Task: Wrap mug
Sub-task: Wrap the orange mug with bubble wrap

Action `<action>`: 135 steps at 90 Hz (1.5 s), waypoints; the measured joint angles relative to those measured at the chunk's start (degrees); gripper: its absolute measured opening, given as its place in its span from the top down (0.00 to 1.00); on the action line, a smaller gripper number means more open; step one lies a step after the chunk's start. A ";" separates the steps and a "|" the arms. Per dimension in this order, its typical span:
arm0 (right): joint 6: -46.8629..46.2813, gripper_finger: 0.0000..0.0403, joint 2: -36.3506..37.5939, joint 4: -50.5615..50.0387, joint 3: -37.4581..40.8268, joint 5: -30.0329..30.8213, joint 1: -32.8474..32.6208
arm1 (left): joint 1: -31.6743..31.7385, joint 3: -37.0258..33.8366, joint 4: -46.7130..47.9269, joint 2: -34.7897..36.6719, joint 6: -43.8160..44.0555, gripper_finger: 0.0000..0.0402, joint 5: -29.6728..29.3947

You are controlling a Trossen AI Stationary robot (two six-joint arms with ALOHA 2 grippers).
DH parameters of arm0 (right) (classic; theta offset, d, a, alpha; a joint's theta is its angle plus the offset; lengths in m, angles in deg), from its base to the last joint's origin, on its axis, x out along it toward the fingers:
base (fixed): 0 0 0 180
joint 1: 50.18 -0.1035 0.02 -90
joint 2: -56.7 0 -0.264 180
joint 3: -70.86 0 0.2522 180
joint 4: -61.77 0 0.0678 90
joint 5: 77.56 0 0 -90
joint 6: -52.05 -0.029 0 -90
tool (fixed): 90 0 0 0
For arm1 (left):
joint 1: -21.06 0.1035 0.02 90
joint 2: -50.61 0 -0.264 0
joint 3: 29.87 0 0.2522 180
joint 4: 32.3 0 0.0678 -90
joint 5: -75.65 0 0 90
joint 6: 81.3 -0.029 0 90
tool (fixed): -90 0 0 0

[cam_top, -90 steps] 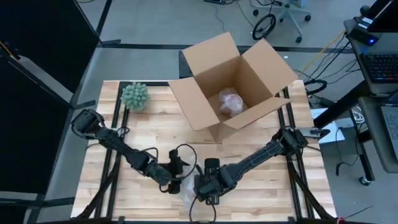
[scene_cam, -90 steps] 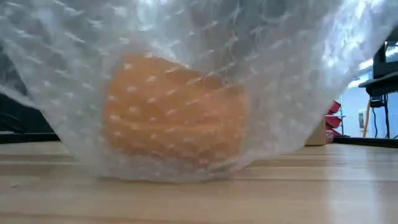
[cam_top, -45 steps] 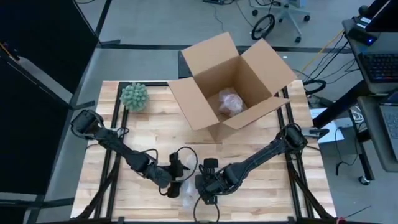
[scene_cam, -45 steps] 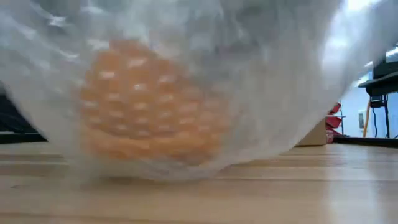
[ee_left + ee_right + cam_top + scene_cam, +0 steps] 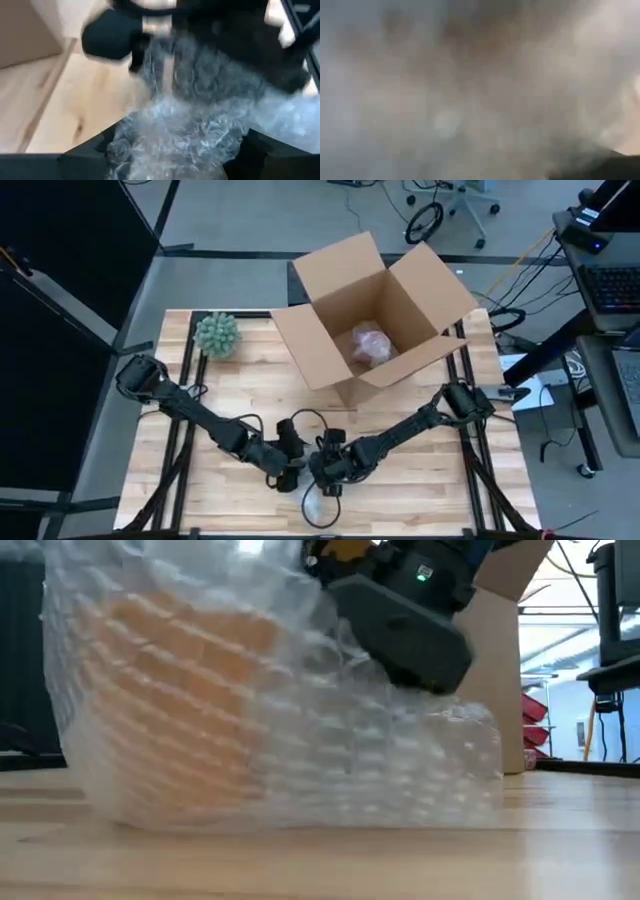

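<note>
The mug is seen in the low view as an orange shape inside a loose sleeve of bubble wrap, the bundle lying on the bench at its near edge, roughly midway across. In the high view both arms are drawn in over that spot: the left claw is just beside the right claw, with a pale tail of wrap showing below them. Whether either claw is apart or together cannot be told — the fingertips are buried in plastic and smeared in the wrist views.

Several failures can be foreseen. The wrap appears only draped, not tucked, so a flap could spring back if it is let go before it is pinned under the mug. The bundle sits close to the bench edge — a sideways push could roll it off. With the two claws so near each other, a clash of fingers is likely if both are moved inward together. Slippery plastic may also be pinched without the mug, so the sleeve could be pulled clear. The open cardboard box and the green plant are well apart from the work.
</note>
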 joint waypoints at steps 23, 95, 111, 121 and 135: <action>-0.09 0.52 7.96 -14.57 -4.40 -1.10 -0.91 | 0.00 -0.07 0.27 0.00 -0.35 0.43 0.40; -11.20 0.52 2.50 0.77 -4.88 5.19 0.42 | -0.55 2.98 5.79 0.28 -0.63 0.43 3.12; -10.52 0.52 2.52 0.67 -4.63 4.92 0.61 | -1.71 8.27 15.51 0.56 -1.16 0.43 3.73; -10.31 0.52 2.52 0.59 -4.58 4.94 0.64 | -2.88 11.17 19.45 0.94 -2.48 0.43 3.78; -9.45 0.52 2.52 0.61 -4.56 4.94 0.70 | -4.30 11.98 21.07 3.72 -3.12 0.43 2.39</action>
